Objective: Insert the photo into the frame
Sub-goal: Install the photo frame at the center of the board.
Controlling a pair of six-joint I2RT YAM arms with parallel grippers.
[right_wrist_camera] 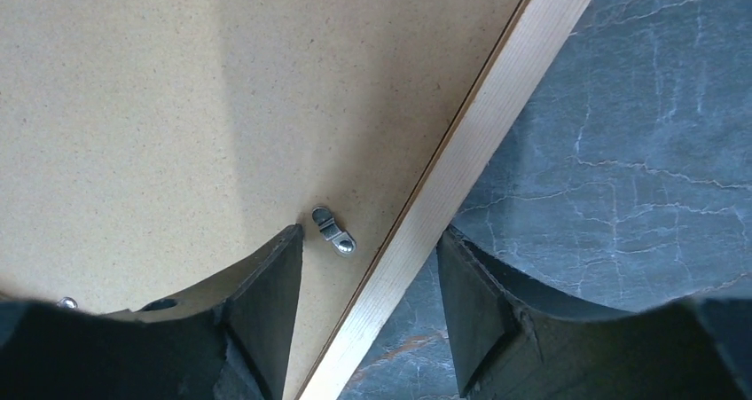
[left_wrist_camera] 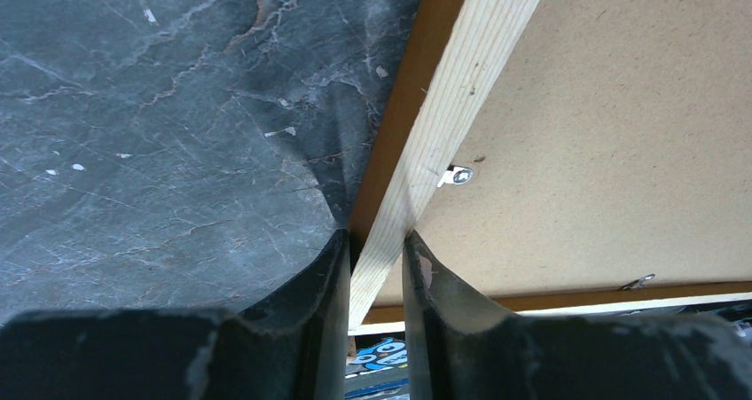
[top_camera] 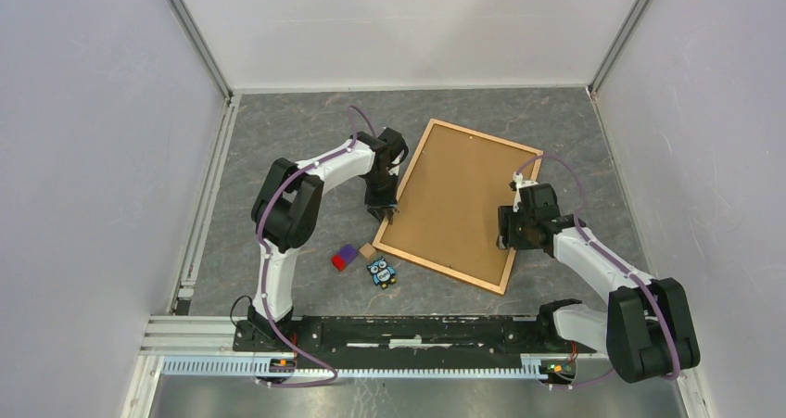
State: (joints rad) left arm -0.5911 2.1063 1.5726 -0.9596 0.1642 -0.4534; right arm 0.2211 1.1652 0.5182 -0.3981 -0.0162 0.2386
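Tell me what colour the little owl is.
The owl is blue and white; top external view.

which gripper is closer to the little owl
Left. The left gripper clamps the frame rail just beyond the owl; the right gripper straddles the opposite rail, farther off toward the robot's right.

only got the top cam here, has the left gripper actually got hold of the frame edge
observer: yes. In the left wrist view the left gripper pinches the pale wood rail of the frame from both sides.
operator: and the right one
observer: the right gripper straddles the opposite rail with a gap at its left finger, so no grip there.
operator: anything between its fingers
observer: a small metal turn clip sits on the backing board, just inside the rail.
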